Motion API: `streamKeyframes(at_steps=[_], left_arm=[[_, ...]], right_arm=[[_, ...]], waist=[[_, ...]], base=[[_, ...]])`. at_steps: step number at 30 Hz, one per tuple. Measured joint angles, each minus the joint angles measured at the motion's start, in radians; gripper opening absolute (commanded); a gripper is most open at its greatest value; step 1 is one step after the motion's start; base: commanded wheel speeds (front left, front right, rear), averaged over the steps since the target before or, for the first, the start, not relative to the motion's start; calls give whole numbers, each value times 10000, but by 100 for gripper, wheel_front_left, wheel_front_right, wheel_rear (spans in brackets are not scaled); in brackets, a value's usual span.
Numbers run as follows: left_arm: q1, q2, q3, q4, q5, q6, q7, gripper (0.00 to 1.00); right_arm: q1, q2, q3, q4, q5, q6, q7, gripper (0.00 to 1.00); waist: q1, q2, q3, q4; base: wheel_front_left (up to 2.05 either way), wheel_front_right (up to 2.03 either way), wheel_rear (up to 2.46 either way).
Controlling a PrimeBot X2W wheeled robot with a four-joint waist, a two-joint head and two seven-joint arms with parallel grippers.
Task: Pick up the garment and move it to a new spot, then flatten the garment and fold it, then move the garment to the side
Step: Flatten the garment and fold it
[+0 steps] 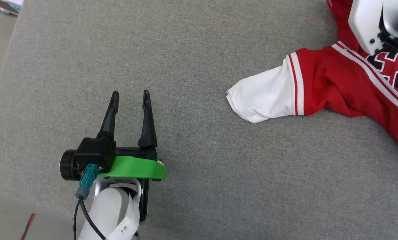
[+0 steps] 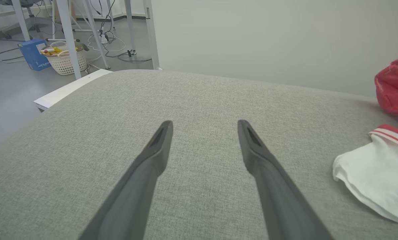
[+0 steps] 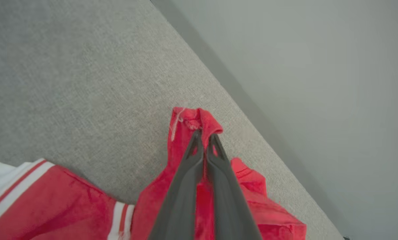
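right wrist view: your right claw [image 3: 204,137] is pinched shut on a peak of red cloth, fingers all but touching, with the fabric bunched around their tips. that cloth is an edge of the t-shirt [image 3: 182,133], which drops away from the pinch in crumpled folds toward the bottom of that view.

in the head view the t-shirt sits at the far right of the cushion, partly under your right forearm [image 1: 365,23]. its white sleeve [image 1: 262,96] is stretched flat toward the middle. so the shirt's long axis runs across you, cuff at centre and red body off the right edge.

your left claw [image 1: 130,96] stands wide and empty over bare cushion, well apart from the shirt. the sleeve cuff lies to its right and a little ahead, and it's the nearest part for that arm. the right arm already has the hold, so the carry to a new spot looks like its job, with the left free to take the sleeve side when you spread it.

the surface is a grey woven cushion [image 1: 185,50] with rounded edges, and a plain pale wall [image 2: 269,33] rises behind it. off its far left corner the left wrist view shows grey floor, white table legs [image 2: 69,33], a woven basket [image 2: 65,61], a blue box [image 2: 32,55] and loose cables.
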Motion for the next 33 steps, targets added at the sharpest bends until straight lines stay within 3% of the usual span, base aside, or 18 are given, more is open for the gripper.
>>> streamKeyframes(at_steps=[5, 11, 12, 13, 23, 28, 33], left_arm=[[-163, 0, -36, -35, -35, 58, 0, 100], [-293, 0, -40, -29, -35, 58, 0, 100], [-296, 0, -36, -17, -33, 56, 0, 100], [-296, 0, -25, -4, -29, 56, 0, 100], [-63, 0, 451, 140, 468, -146, 0, 100], [142, 0, 805, 151, 727, -372, 0, 100], [242, 0, 1120, 242, 949, -779, 0, 100]], right_arm=[[237, 330, 1302, 1120, 1064, 0, 466, 0], [184, 376, 1453, 1239, 1544, -10, 384, 0], [187, 380, 1492, 1254, 1620, -10, 150, 71], [192, 370, 1526, 1258, 1664, -10, -92, 100], [1173, -295, 1471, 562, 1689, 0, -4132, 100], [2029, -600, 468, 364, 1402, 0, -5707, 100], [3575, -596, -1453, -119, 619, 0, -6103, 100]], waist=[[0, 0, 282, 115], [0, 0, 352, 54], [0, 0, 326, 42], [0, 0, 291, 34], [0, 0, -614, -228], [0, 0, -1085, -540], [0, 0, -1552, -949]], base=[[0, 0, 0], [0, 0, 0], [0, 0, 0], [0, 0, 0], [0, 0, 0], [0, 0, 0], [0, 0, 0]])
